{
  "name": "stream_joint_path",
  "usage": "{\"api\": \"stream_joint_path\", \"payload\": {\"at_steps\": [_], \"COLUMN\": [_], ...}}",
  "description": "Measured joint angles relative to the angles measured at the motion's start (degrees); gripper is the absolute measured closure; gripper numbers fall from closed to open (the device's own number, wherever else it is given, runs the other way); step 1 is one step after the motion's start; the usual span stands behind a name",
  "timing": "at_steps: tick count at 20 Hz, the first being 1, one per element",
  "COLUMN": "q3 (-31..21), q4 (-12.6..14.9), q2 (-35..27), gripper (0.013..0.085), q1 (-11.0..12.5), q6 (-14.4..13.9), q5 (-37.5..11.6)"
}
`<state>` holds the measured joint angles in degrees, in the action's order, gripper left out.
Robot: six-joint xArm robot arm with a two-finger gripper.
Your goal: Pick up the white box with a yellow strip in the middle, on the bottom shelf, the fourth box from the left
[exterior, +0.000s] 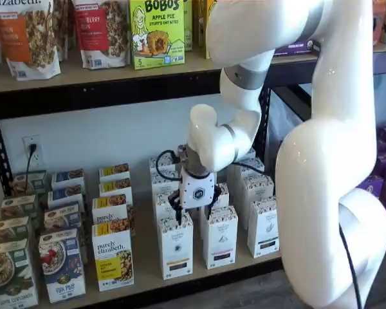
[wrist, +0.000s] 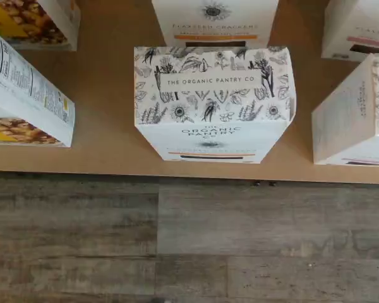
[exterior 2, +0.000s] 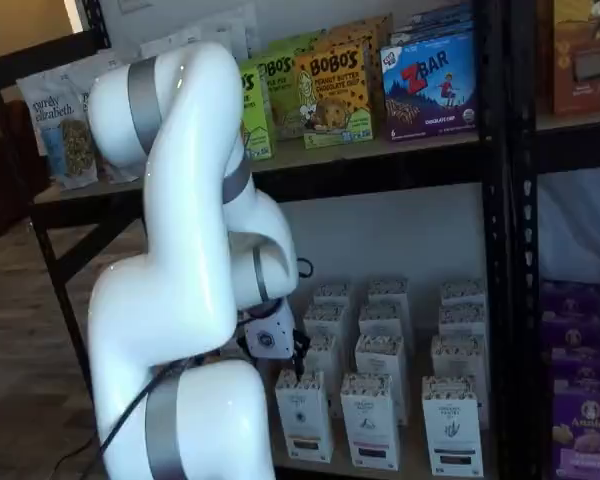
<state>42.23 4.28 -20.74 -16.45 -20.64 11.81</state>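
The white box (wrist: 215, 101) stands at the front edge of the bottom shelf (wrist: 101, 126), its floral "The Organic Pantry Co." top straight under the wrist camera. A pale band and a dark label show low on its front. In both shelf views it is the front box of the leftmost white column (exterior: 175, 248) (exterior 2: 302, 415). My gripper (exterior: 194, 215) hangs just above its top, a gap showing between the two black fingers, nothing in them. It also shows its front in a shelf view (exterior 2: 296, 355).
Purely elizabeth boxes (exterior: 112, 257) (wrist: 25, 95) stand close on the left. More white boxes stand on the right (exterior: 220, 237) (wrist: 354, 113) and one behind (wrist: 215, 22). The upper shelf carries a Bobo's box (exterior: 156, 32). Grey plank floor (wrist: 189, 240) lies before the shelf.
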Motion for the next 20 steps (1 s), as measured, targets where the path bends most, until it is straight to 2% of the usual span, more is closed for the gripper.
{"api": "stream_joint_path", "payload": {"at_steps": [5, 13, 20], "q3": [2.1, 6.3, 10.9], "q4": [2.8, 2.3, 4.5], "q2": [-3.1, -7.7, -12.0], "gripper": [0.013, 0.013, 0.013], "q1": [0.2, 0.2, 0.4], "q6": [-2.6, -2.1, -4.0], "q5": [-1.0, -1.7, -2.3]}}
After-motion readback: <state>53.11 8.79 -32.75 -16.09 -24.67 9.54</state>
